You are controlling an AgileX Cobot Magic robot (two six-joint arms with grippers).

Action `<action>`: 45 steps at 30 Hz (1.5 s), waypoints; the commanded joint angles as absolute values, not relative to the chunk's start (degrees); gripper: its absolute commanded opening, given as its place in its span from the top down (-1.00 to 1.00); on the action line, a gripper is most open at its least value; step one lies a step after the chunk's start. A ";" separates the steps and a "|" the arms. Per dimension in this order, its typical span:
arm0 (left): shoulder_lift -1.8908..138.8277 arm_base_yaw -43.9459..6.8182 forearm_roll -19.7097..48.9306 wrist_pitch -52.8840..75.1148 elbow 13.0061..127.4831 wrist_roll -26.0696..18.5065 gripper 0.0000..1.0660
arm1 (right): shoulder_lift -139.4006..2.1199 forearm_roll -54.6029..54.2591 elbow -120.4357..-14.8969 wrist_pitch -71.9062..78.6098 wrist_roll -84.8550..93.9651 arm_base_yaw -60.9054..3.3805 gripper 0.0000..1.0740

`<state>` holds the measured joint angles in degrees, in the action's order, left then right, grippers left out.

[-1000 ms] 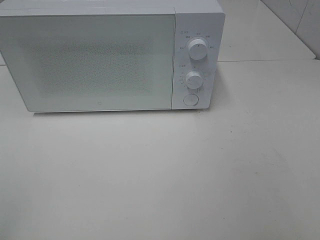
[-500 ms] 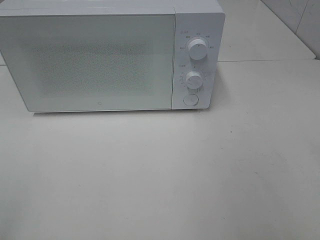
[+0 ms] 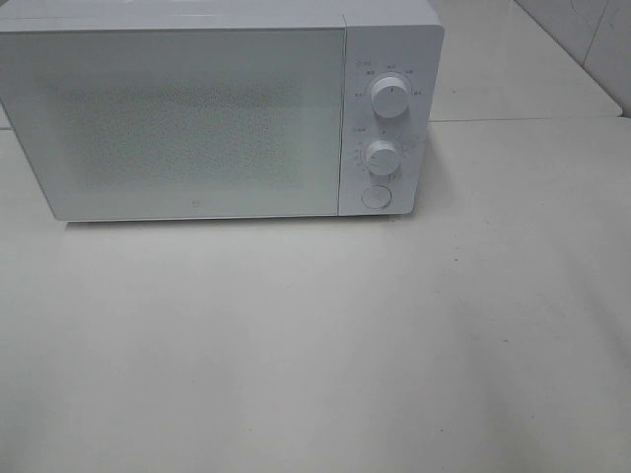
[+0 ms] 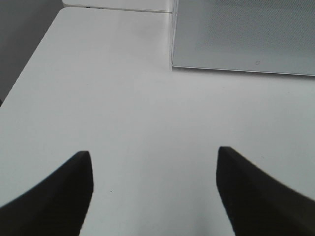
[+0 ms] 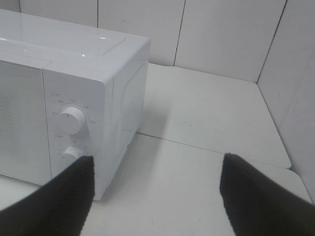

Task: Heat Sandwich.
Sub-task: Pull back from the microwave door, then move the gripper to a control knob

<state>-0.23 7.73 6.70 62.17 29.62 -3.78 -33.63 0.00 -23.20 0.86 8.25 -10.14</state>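
Observation:
No sandwich shows in any view; it is out of view or hidden. A white microwave stands at the back of the white table with its frosted door shut. Its panel on the right carries two round knobs and a round button. Neither arm appears in the high view. My left gripper is open over bare table, in front of the microwave's door corner, with nothing between its dark fingers. Off the microwave's knob end, my right gripper is open and empty.
A white tiled wall runs behind the table and turns a corner at the far right. The table's left edge drops off beside the left gripper. Bare tabletop stretches in front of the microwave.

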 commanded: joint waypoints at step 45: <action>-1.60 7.39 6.82 61.19 29.51 -3.44 -0.27 | -94.08 -42.34 -28.42 55.86 24.12 -43.72 -0.28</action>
